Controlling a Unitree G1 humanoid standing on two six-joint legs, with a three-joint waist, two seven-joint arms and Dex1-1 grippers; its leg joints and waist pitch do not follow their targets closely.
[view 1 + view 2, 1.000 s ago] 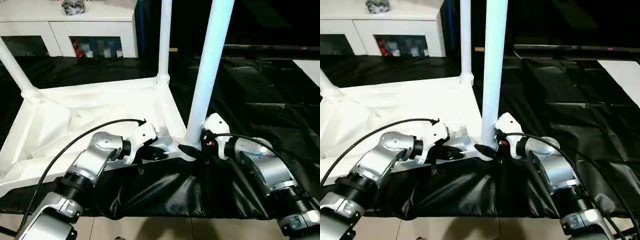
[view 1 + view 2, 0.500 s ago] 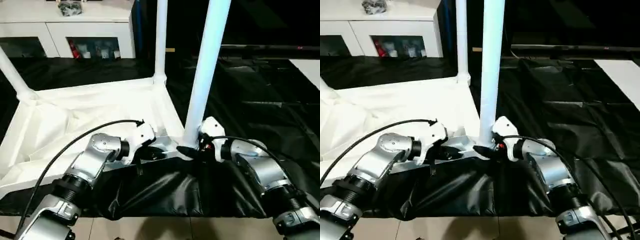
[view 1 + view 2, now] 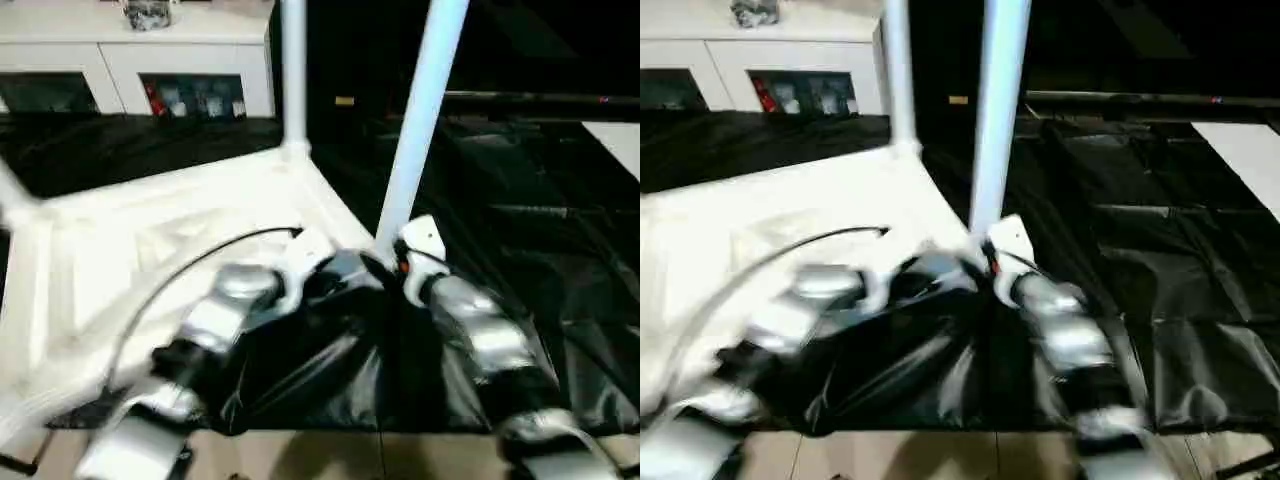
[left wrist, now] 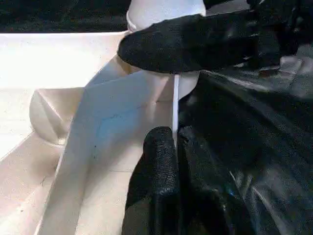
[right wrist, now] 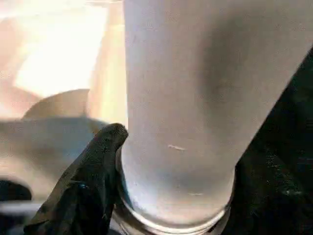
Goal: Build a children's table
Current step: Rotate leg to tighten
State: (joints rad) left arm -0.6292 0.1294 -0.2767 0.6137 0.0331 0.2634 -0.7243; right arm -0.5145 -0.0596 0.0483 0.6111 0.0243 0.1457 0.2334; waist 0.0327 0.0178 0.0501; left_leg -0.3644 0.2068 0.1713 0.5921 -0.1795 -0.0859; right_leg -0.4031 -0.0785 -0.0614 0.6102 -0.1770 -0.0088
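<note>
In the head views the children's table [image 3: 150, 240] lay upside down on black sheeting [image 3: 520, 230], its near-right leg [image 3: 420, 110] standing in the corner socket with both grippers at its foot, presumably to steady it while it seated. The left wrist view showed the left gripper [image 4: 171, 161] clenched on the thin rim [image 4: 175, 105] beside that socket, evidently bracing the top. In the right wrist view the right gripper [image 5: 166, 196] grasped the leg just above the socket.

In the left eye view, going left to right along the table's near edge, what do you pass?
Table top → left arm → left claw → near-corner leg → right arm → black sheet.
</note>
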